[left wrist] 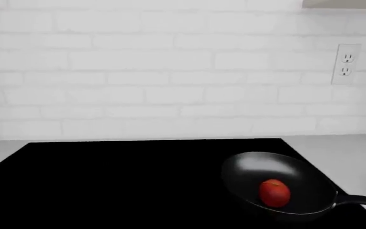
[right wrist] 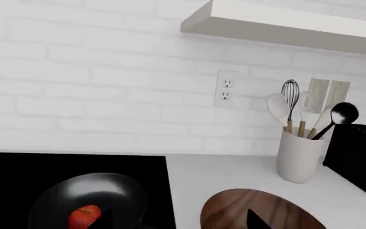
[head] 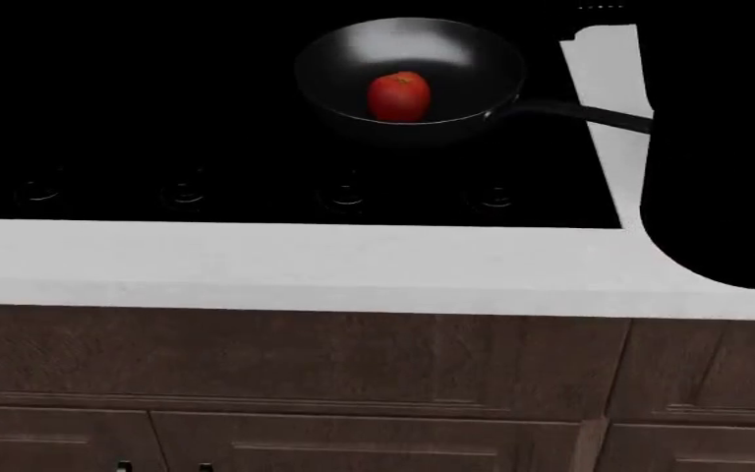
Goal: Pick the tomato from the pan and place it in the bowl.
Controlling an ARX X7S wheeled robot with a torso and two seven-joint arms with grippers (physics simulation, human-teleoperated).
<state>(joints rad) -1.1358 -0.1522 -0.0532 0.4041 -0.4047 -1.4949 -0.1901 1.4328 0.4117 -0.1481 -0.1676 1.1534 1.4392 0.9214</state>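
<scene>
With the tomato sitting mid-pan, the right gripper, fingers apart, should drop straight over it, the bowl waiting at the pan's 3 o'clock; the left gripper is unseen.

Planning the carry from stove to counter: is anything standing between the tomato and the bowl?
Nothing visible does. The tomato lies in the pan, and only bare white counter separates the pan from the bowl.

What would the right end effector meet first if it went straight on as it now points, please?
The right end effector, open, would probably meet the bare white counter between the pan and the bowl; depth is unclear, so possibly the brick wall beyond.
</scene>
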